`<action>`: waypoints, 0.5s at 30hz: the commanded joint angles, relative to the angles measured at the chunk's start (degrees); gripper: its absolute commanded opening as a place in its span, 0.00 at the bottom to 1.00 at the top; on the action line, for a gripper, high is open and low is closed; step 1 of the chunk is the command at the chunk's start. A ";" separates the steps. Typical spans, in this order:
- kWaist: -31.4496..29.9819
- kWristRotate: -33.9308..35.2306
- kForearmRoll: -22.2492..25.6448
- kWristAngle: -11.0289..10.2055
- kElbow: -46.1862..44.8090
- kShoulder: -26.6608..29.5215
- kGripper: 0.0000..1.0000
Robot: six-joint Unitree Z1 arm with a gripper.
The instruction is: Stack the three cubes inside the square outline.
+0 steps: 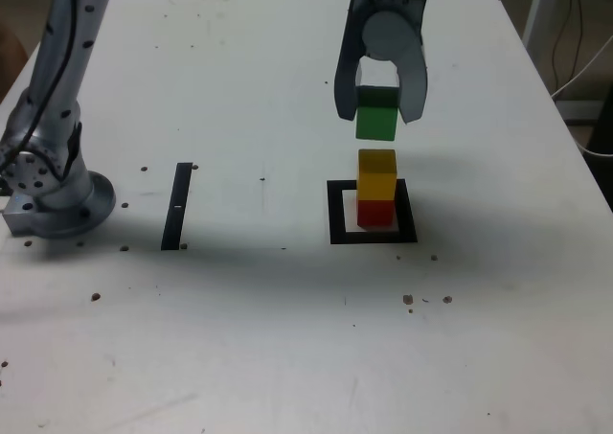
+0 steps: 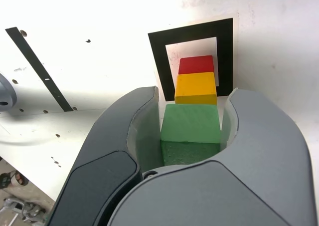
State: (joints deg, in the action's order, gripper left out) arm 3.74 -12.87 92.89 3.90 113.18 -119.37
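Stacking the last cube seems to be the step in hand: the green cube (image 1: 376, 114) is gripped by the jaws (image 1: 379, 102) above the yellow cube (image 1: 376, 174), and should next be lowered straight and let go. In the exterior view a gap is seen under it, hard to judge in the wrist view, and the red cube (image 1: 375, 213) is seen at the bottom, inside the black square (image 1: 336, 214).

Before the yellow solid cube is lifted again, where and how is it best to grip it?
Probably best by two opposite upright faces of the yellow cube, coming from above: these faces are flat, and it sits upright on the red cube. The jaws should stay above the red one. The green cube, held overhead, must first go aside.
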 commanded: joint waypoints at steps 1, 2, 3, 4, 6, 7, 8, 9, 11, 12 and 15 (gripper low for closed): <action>-0.29 0.36 0.47 0.13 -0.35 0.17 0.38; -0.35 0.47 0.42 0.14 -0.46 0.16 0.38; -0.41 0.58 0.36 0.13 -0.60 0.13 0.38; -0.45 0.65 0.28 0.10 -0.75 0.10 0.38; -0.52 0.76 0.09 0.04 -1.15 -0.03 0.38; -0.54 0.77 0.00 0.01 -1.33 -0.11 0.38; -0.56 0.80 -0.09 -0.01 -1.51 -0.20 0.38; -0.58 0.81 -0.16 -0.03 -1.67 -0.31 0.38; -0.64 0.83 -0.31 -0.03 -1.90 -0.58 0.38; -0.69 0.83 -0.39 -0.03 -1.98 -0.72 0.38; -0.86 0.89 -0.58 0.06 -2.07 -1.16 0.38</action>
State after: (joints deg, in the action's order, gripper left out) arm 3.01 -12.12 91.82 3.90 111.12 -120.12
